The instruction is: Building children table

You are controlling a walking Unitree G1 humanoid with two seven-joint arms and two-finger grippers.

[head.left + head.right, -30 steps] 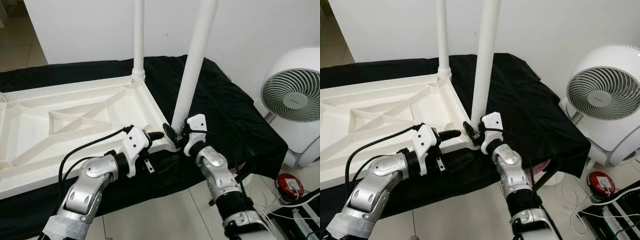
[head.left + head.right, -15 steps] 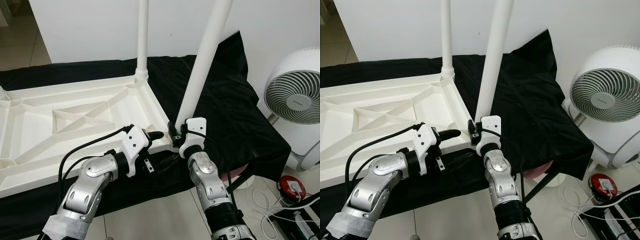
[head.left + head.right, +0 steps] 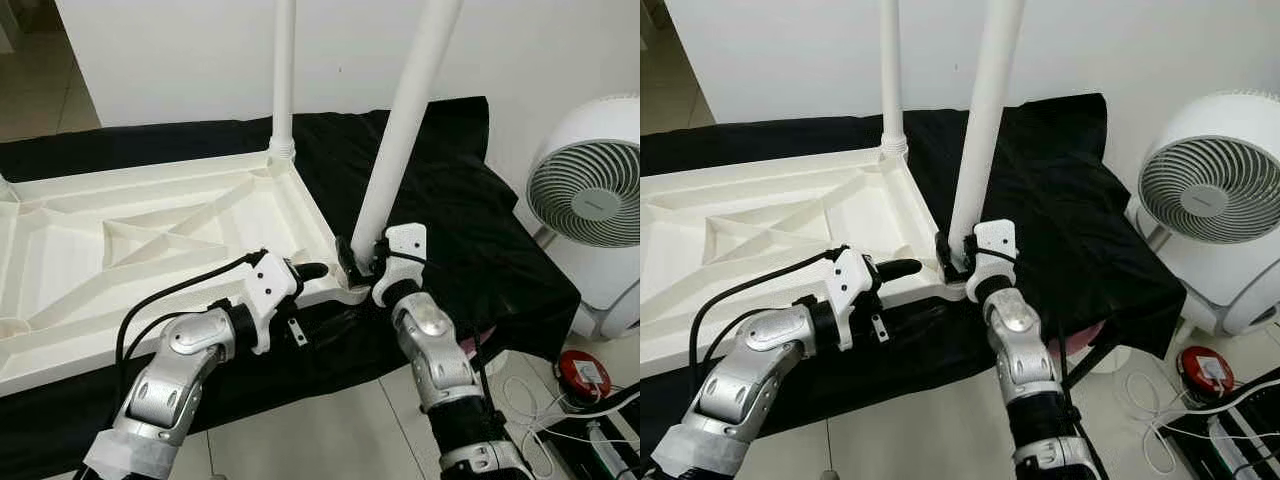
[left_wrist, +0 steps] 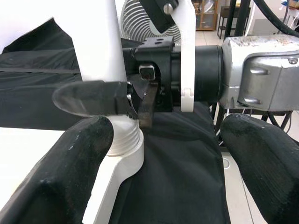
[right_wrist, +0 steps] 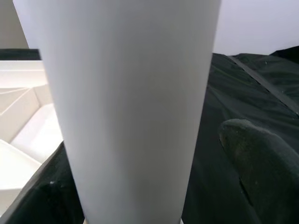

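White plastic tabletop (image 3: 150,240) lies upside down on a black cloth (image 3: 450,220) across the centre-left of the frame, one leg (image 3: 284,70) upright at its far corner and a second leg (image 3: 405,120) standing, slightly tilted, in the near-right corner socket. We see the right gripper (image 3: 358,262) open around the base of this near leg, at centre frame. The left gripper (image 3: 305,272) hovers above the tabletop's near edge just beside it, fingers spread and holding nothing; a fan (image 3: 590,190) stands at right.
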